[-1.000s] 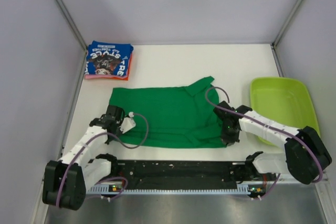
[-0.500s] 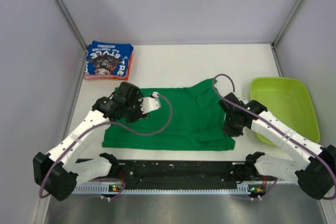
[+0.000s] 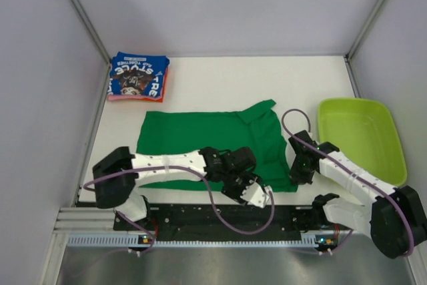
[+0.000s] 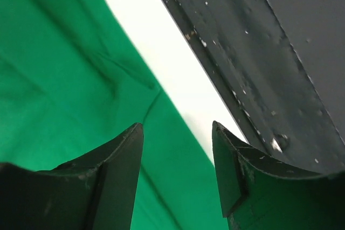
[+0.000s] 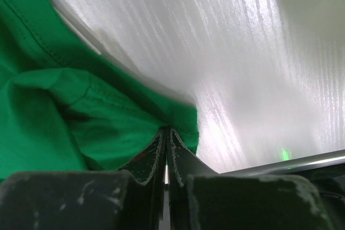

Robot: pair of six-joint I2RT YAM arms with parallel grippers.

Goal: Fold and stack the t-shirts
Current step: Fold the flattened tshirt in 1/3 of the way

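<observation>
Top external view: the only writing we can read is on the blue t-shirt, where white capitals spell "STYLE" upside down to us above a dark picture; the smaller lettering around it is too small to make out. We count three t-shirts. The blue one lies folded at the far left corner of the table, on top of an orange-pink t-shirt of which only the near and right edges show. The green t-shirt lies spread flat in the middle of the table, one sleeve pointing to the far right. We also count one lime-green tub, at the right edge.

The left gripper reaches across to the near hem of the green t-shirt. In the left wrist view, the left gripper has its fingers spread with nothing between them, above the hem of the green t-shirt, a strip of table and the black rail.

The right gripper sits at the shirt's near right corner. In the right wrist view, the right gripper is pressed together on the hemmed edge of the green t-shirt, pinching the cloth, which bunches up around the fingers
</observation>
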